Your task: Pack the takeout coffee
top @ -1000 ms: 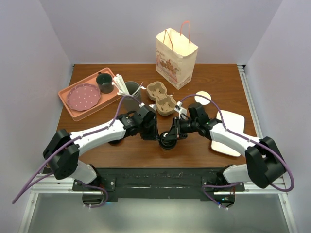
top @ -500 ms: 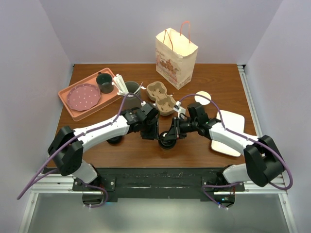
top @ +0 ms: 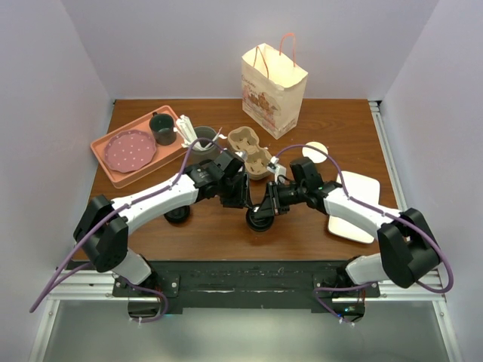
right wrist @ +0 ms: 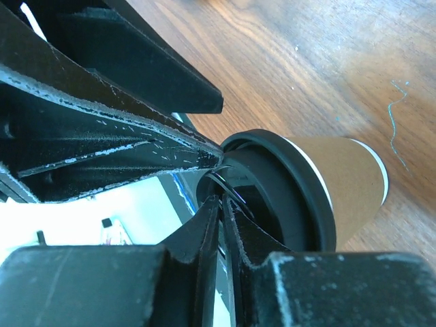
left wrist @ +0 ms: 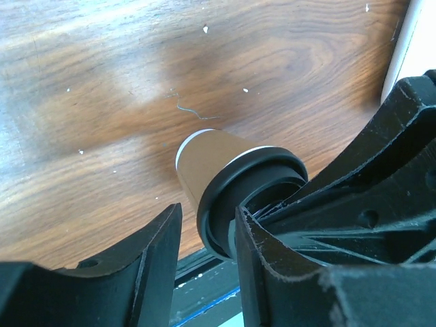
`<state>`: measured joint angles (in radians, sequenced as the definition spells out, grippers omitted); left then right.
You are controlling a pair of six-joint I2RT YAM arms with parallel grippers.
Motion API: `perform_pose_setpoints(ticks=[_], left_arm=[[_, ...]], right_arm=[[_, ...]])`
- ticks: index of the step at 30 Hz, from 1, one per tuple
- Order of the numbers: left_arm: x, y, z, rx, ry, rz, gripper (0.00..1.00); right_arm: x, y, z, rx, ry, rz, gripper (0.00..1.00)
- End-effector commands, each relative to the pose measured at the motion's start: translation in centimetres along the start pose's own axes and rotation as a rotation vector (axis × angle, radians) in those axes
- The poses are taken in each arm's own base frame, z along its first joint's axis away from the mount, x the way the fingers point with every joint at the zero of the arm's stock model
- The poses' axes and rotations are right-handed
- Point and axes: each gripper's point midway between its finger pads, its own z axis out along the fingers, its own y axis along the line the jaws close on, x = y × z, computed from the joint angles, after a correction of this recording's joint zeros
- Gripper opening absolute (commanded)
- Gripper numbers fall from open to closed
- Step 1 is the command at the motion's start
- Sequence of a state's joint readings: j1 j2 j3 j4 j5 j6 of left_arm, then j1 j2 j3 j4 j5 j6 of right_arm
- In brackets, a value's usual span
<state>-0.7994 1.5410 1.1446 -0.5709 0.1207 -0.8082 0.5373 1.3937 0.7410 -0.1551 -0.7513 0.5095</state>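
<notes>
Top view alone shows the containers: a tray (top: 113,175) at far left holds a plate (top: 130,149) and mug (top: 161,128). The takeout coffee (top: 260,221) stands at the near middle of the worktop (top: 339,128), lid (top: 261,217) upward. Left wrist: the left jaws are apart, the lid just beyond them. Right wrist: the right jaws are clamped on the lid's rim.

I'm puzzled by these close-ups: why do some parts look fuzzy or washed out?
Left wrist view: the black fingers sit too near and look soft-edged, while the takeout coffee is sharp; pale sheen on the table. Right wrist view: a blown-out white patch bottom left. Top view: even light, soft shadows.
</notes>
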Motion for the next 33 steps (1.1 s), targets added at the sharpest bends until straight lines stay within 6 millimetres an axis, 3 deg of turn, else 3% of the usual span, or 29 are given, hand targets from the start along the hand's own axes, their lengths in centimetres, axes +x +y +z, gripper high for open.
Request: perform_pose_setpoints(ticks=[1,9,12,17,23,26,27,29,33], left_arm=[[-1.2,-1.2,-0.8,0.041,-0.036,0.043,0.43],[0.1,-0.1,-0.1,0.010,0.002,0.016,0.43],[0.4,0.0,-0.1,0.012,0.007,0.008,0.42],[0.8,0.0,-0.1,0.022,0.004,-0.003,0.42],[-0.7,-0.5,-1.3,0.015,-0.058,-0.013,0.42],[-2.3,-1.7,-1.6,0.039,-0.094,0.001,0.43],[-2.7,-2.1,-1.5,0.045,-0.099,0.017,0.43],[-3.9,-3.0,-1.2,0.051,-0.106,0.032,0.44],[-6.5,-4.1,-0.2,0.022,-0.137,0.090,0.45]], right_arm=[[2.4,-5.1,-0.6,0.262,0.088,0.028,0.20],[-4.8,1.2,-3.2,0.222,-0.030,-0.065,0.44],[-6.0,2.5,-4.3,0.235,-0.059,-0.060,0.51],[-6.2,3.8,-5.4,0.229,-0.093,-0.045,0.53],[-7.3,3.4,-7.6,0.344,-0.174,-0.028,0.49],[-7.8,2.6,-9.4,0.443,-0.232,0.015,0.48],[-8.1,1.4,-10.2,0.521,-0.263,0.028,0.48],[-7.4,-0.2,-11.1,0.589,-0.266,0.093,0.47],[-6.3,-1.3,-11.7,0.590,-0.303,0.198,0.47]])
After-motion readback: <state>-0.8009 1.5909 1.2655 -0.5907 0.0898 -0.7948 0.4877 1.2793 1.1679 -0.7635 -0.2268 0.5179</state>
